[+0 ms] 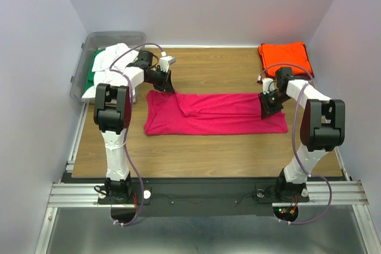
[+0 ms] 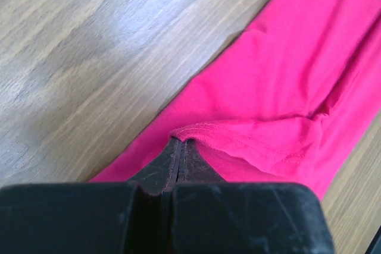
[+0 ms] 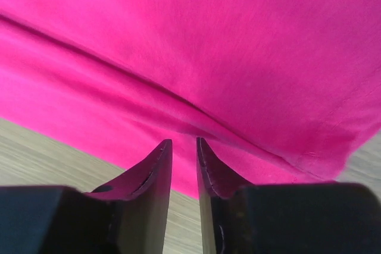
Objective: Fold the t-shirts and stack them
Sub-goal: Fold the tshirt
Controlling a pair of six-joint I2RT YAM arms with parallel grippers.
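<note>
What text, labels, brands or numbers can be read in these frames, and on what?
No readable text in any view.
magenta t-shirt: plain, no print or tag showing.
orange-red t-shirt: plain, no print.
white t-shirt in the bin: no print visible.
left arm, right arm: no marking legible.

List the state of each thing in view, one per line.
Pink t-shirt, laid out flat, partly folded.
Orange t-shirt, folded, far right corner.
White shirts, heaped in the bin beside a green shirt.
Left end effector, shut on the pink t-shirt's hem.
Right end effector, jaws narrowly apart at a fold of the pink t-shirt.
</note>
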